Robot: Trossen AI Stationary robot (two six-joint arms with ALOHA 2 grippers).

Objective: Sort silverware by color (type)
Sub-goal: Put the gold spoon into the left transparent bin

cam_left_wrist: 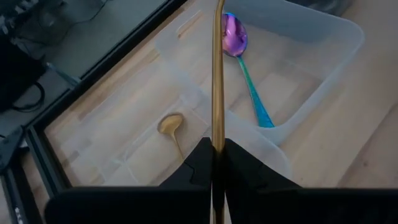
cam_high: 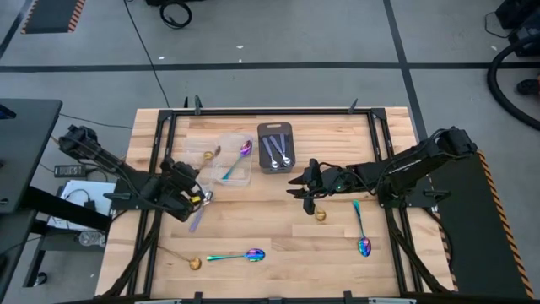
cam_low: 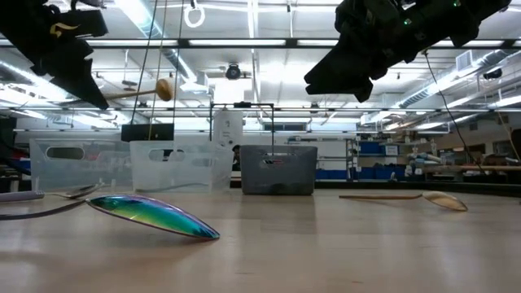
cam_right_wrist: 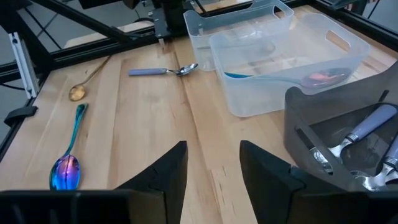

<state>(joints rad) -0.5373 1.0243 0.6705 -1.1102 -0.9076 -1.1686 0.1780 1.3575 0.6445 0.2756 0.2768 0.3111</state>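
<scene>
Above the clear bins, left hand (cam_left_wrist: pixel 214 163) pinches a gold spoon (cam_left_wrist: pixel 217 74); right hand (cam_right_wrist: pixel 213 163) gapes empty; no legible writing.

At the table's (cam_high: pixel 337 253) far middle stand 3 containers in a row: the tray (cam_high: pixel 275 128) with spoons (cam_high: pixel 277 152) in it on the right, a bin (cam_high: pixel 236 173) holding 1 spoon (cam_high: pixel 239 157) just left of it, and a second bin (cam_high: pixel 196 143) with 1 spoon (cam_high: pixel 211 154) farther left. The left gripper (cam_high: pixel 196 196), closed on a spoon (cam_left_wrist: pixel 217 74), sits in front of those bins with another spoon (cam_high: pixel 197 218) lying just by it, while the right gripper (cam_high: pixel 305 186), fingers apart, sits in front of the tray beside a spoon (cam_high: pixel 319 213). Near the front edge 2 spoons (cam_high: pixel 240 255) (cam_high: pixel 179 257) lie left of centre, and 1 more (cam_high: pixel 360 230) lies on the right side.
</scene>
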